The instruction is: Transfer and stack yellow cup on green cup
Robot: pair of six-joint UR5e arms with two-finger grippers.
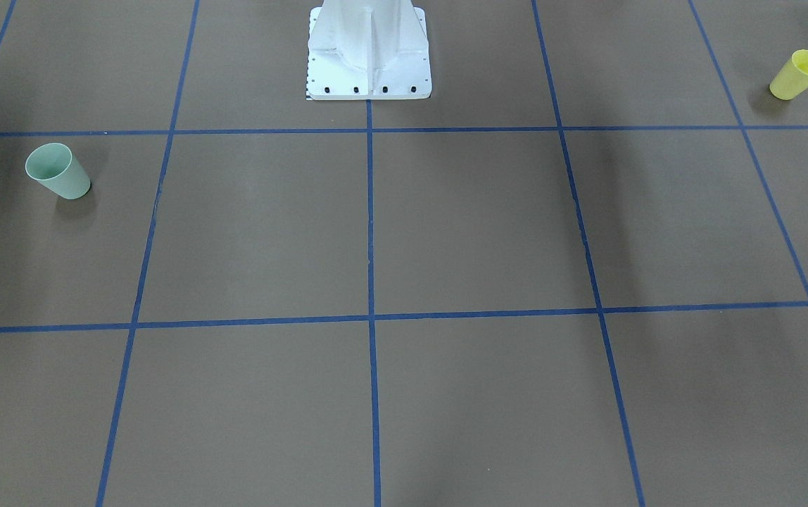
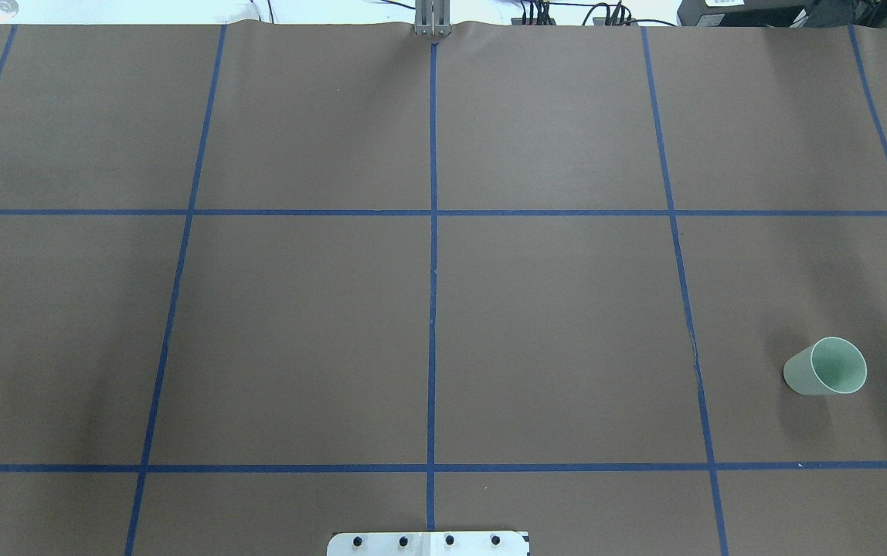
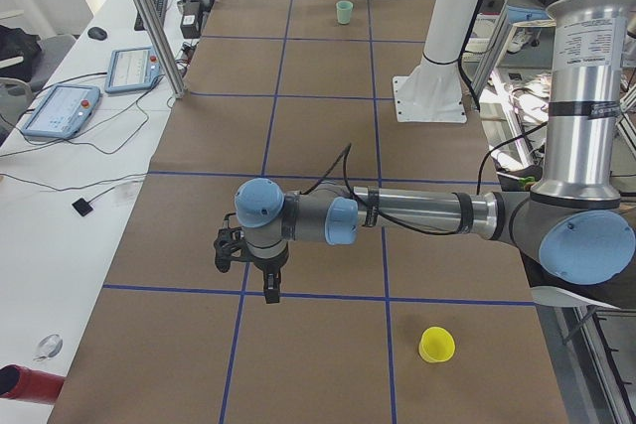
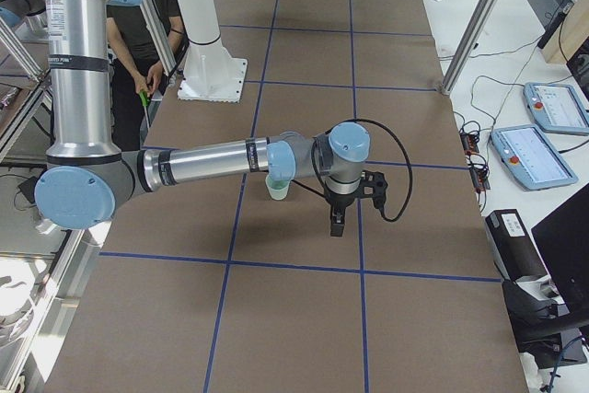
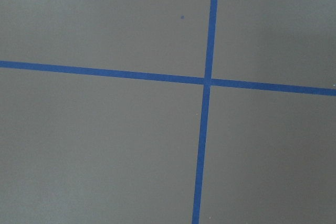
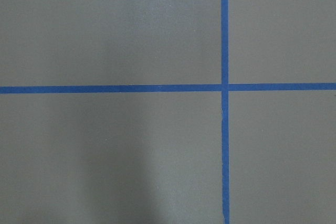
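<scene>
The yellow cup (image 1: 798,74) stands at the left end of the surface (image 1: 488,225), with the green cup (image 2: 824,367) well apart at the right end. Over so long a carry, likely with a hand-over, the tapered cup could slip or topple the green one. The overhead view misses the yellow cup, which the front-facing view shows. Only the side views show the left jaws and right jaws, which hold neither cup, and I cannot tell how far they are open.

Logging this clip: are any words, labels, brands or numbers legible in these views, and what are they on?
No text can be read in any view.
left arm's label, printed on its upright silver tube: too small to read.
right arm's label, printed on its upright silver tube: too small to read.
touchscreen panels on the side bench: lit, content blurred.
yellow cup and green cup: plain, no print.
</scene>
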